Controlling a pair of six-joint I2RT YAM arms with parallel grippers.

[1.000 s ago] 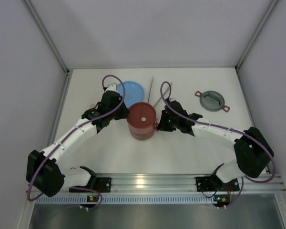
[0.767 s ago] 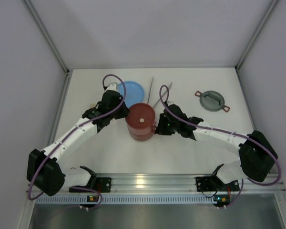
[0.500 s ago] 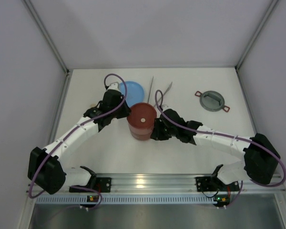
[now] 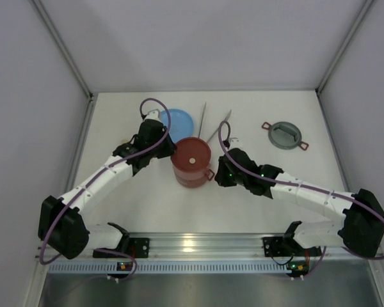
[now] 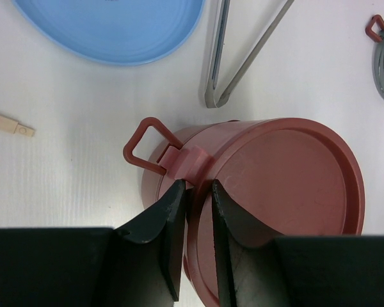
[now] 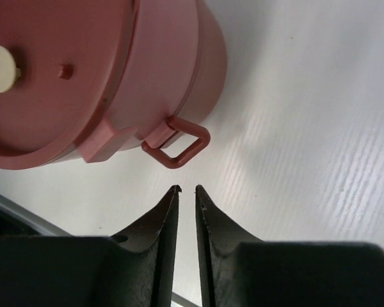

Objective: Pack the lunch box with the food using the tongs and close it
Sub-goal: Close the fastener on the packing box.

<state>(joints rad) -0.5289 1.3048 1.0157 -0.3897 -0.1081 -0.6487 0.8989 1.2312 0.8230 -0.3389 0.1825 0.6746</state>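
The lunch box (image 4: 192, 167) stands stacked mid-table, its two dusty-red bowls capped by a flat maroon lid (image 5: 288, 179). A pale round disc (image 6: 0, 69) sits at the lid's centre; the food is otherwise hidden. My left gripper (image 5: 198, 188) is shut on the box's rim beside a red loop handle (image 5: 147, 144), one finger outside and one on the lid. My right gripper (image 6: 186, 188) hovers over bare table just short of the other loop handle (image 6: 179, 144), with a narrow empty gap between its jaws. The silver tongs (image 4: 208, 125) lie behind the box.
A light-blue plate (image 4: 178, 120) lies behind my left gripper (image 4: 168, 153). The grey top lid (image 4: 285, 135) with red handles rests at the right rear. A small beige stick (image 5: 9, 125) lies left of the box. White walls enclose the table on three sides.
My right gripper swung in against the box's right-front side, then backed off; the loop handle there now shows free. The box shifted slightly. My left gripper kept its hold on the rim.
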